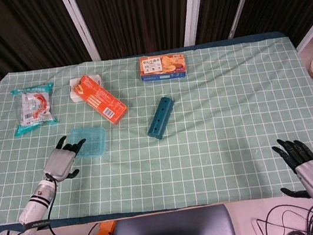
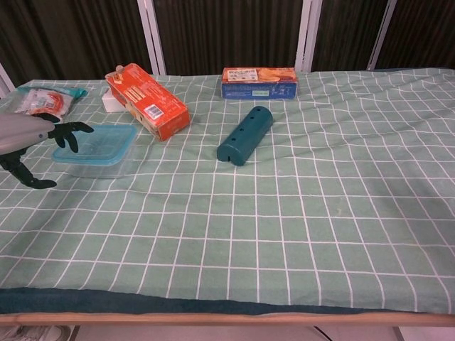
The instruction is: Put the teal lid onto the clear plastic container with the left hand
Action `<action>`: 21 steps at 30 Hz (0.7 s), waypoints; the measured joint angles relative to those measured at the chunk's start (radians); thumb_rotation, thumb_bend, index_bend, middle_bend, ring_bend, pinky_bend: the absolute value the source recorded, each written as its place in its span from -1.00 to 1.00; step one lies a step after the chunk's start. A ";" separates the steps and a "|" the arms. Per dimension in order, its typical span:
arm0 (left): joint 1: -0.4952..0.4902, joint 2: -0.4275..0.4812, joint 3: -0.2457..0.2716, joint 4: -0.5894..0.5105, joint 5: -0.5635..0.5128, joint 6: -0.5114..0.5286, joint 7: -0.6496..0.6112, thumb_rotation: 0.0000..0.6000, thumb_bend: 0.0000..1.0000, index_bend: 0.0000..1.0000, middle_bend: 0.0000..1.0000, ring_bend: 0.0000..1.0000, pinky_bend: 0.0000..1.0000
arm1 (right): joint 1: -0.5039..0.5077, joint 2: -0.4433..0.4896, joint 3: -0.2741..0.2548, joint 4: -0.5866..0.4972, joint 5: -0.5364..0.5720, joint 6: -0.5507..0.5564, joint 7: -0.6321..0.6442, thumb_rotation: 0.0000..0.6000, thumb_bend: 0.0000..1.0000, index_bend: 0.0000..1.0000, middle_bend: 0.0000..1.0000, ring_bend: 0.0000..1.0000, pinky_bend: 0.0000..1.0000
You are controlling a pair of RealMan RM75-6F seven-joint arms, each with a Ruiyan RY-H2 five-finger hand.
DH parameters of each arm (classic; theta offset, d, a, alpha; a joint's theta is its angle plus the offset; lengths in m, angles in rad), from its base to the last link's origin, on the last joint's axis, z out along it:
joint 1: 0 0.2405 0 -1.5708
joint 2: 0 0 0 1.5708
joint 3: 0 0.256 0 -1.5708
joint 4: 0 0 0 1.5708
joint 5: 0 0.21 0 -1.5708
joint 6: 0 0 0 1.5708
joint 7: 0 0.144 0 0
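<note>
A matt green cloth [image 1: 221, 113] with a white grid print covers the table, lying in soft wrinkles. On it, the clear plastic container [image 1: 88, 142] looks glossy and see-through under its smooth teal lid [image 2: 99, 140]. The orange carton [image 1: 100, 98] and the blue biscuit box [image 1: 163, 67] show printed cardboard with a slight sheen. The snack packet [image 1: 34, 108] is shiny, crinkled film. The dark teal cylinder [image 1: 160, 117] appears smooth, matt plastic, pierced by small holes. Both the left hand [image 1: 62, 161] and right hand [image 1: 308, 171] pair grey satin shells with black matt fingers [image 1: 290, 153].
</note>
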 measured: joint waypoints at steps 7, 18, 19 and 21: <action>0.001 -0.003 0.001 0.005 -0.002 -0.006 -0.002 1.00 -0.53 -1.00 -0.39 -0.47 -1.00 | 0.000 0.000 -0.001 0.000 0.000 -0.002 -0.002 1.00 -0.68 -1.00 -1.00 -1.00 -1.00; 0.003 -0.004 -0.002 0.010 0.005 0.006 -0.003 1.00 -0.53 -1.00 -0.43 -0.49 -1.00 | 0.000 0.000 0.000 -0.001 0.001 -0.002 -0.003 1.00 -0.68 -1.00 -1.00 -1.00 -1.00; 0.004 -0.002 -0.005 0.007 0.010 0.016 -0.003 1.00 -0.53 -1.00 -0.48 -0.52 -1.00 | 0.000 0.000 0.000 -0.001 0.001 -0.001 -0.003 1.00 -0.68 -1.00 -1.00 -1.00 -1.00; 0.006 0.004 -0.013 -0.003 0.023 0.050 -0.004 1.00 -0.53 -1.00 -0.62 -0.61 -1.00 | 0.000 0.001 0.000 -0.002 0.001 -0.001 -0.001 1.00 -0.68 -1.00 -1.00 -1.00 -1.00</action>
